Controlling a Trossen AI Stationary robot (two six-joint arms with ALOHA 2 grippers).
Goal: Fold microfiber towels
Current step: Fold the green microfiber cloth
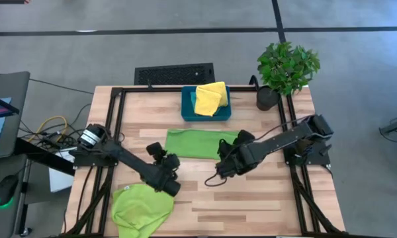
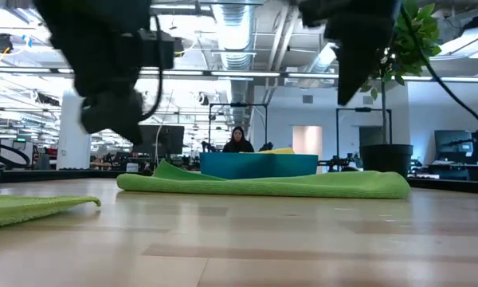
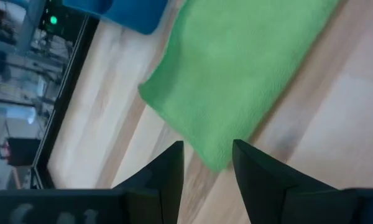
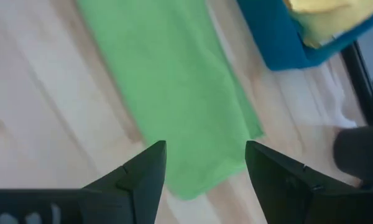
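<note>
A lime green microfiber towel lies folded into a long flat strip on the middle of the wooden table; the low view shows it as a low band. My left gripper hovers open just off its near left corner. My right gripper hovers open over its right end. Neither touches the cloth. A second lime green towel lies rumpled at the near left. A yellow towel sits in the teal bin.
The teal bin stands just beyond the folded towel at the far middle. A potted plant is at the far right corner, and a black grille lies behind the table. Bare wood spreads at the near right. A person sits far back in the room.
</note>
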